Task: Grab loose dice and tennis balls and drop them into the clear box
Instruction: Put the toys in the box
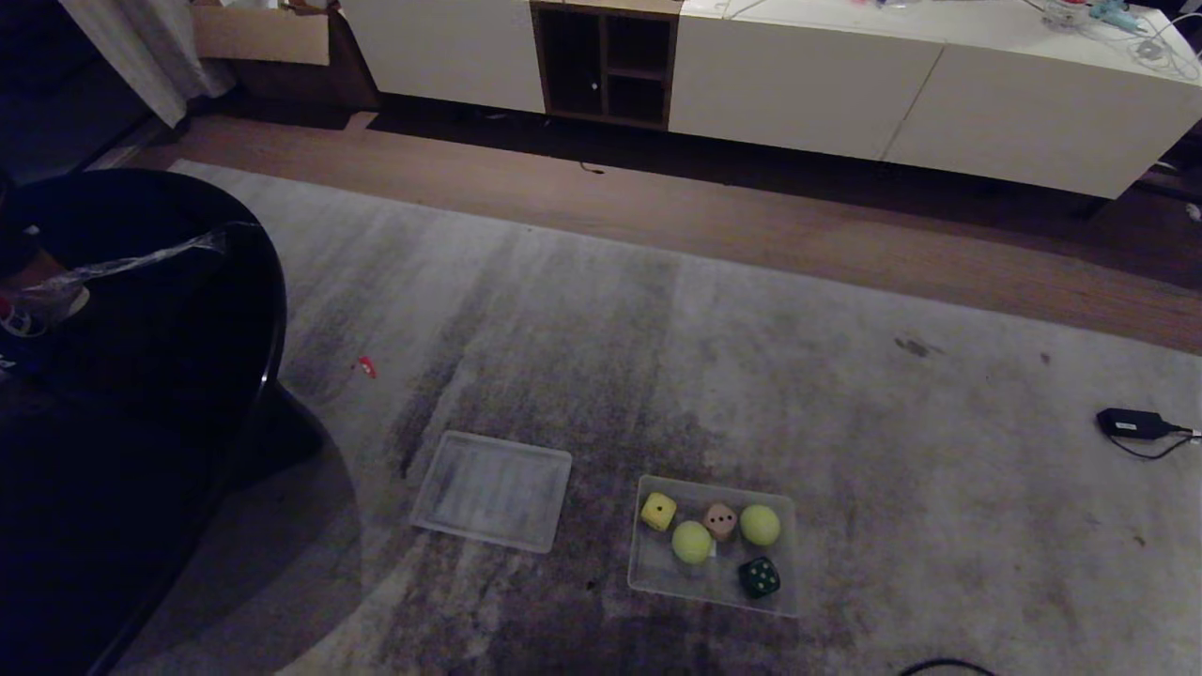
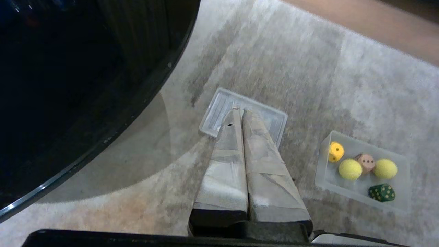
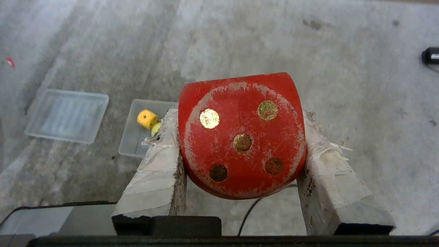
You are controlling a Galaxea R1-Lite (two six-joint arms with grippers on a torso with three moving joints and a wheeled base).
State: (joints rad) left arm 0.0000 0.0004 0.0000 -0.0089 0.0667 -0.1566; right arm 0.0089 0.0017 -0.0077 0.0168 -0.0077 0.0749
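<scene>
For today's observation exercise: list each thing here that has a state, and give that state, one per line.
Clear box: open, holding five pieces.
Lid: off, flat on the rug beside the box.
Red die: held off the floor, five pips showing.
Right gripper: fingers clamped on the red die.
Left gripper: fingers shut, empty.

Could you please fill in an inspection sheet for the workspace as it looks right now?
Surface: grey rug, patchy, on wood floor.
Job's things: clear box holds yellow die, beige die, green die and two tennis balls; red die is outside it.
Clutter: ribbed lid beside box; small red scrap.
Grippers: right gripper clamps red die; left gripper shut, empty.
Cables: black adapter with cord.
Surroundings: dark round table, white sideboard.
</scene>
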